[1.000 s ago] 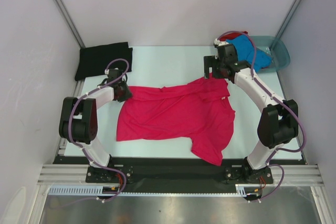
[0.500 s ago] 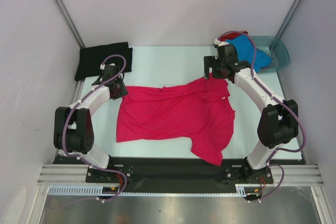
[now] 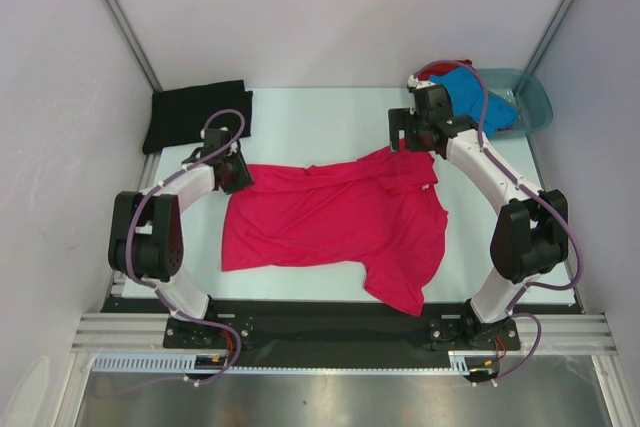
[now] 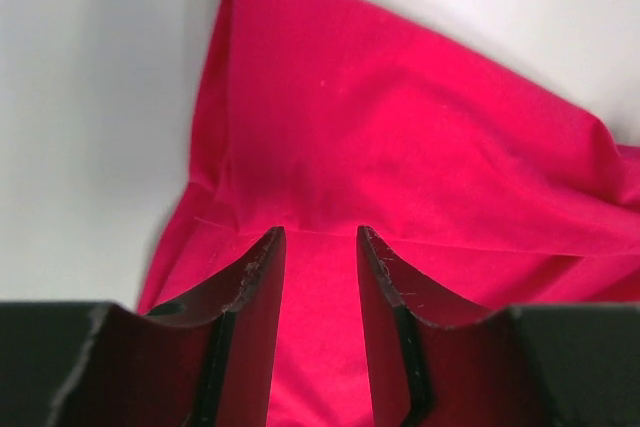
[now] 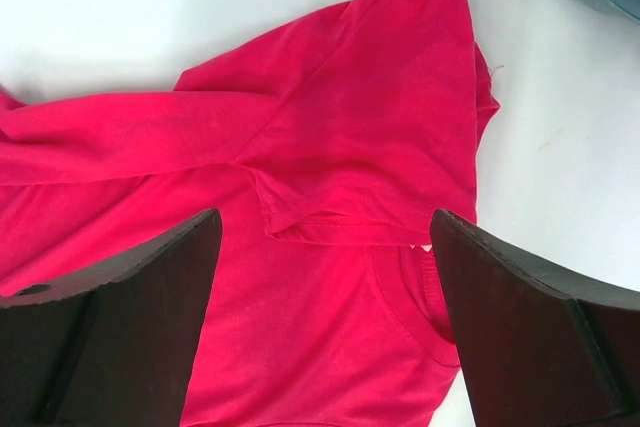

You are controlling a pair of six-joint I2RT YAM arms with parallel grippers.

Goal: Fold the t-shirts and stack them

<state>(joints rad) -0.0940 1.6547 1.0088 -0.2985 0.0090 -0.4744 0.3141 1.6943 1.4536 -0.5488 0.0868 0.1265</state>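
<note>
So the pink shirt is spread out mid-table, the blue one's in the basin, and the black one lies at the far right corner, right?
No. The black shirt lies at the far left corner, not the right, as the top view shows. The pink shirt is spread out mid-table and the blue one is in the basin, as you said.
</note>
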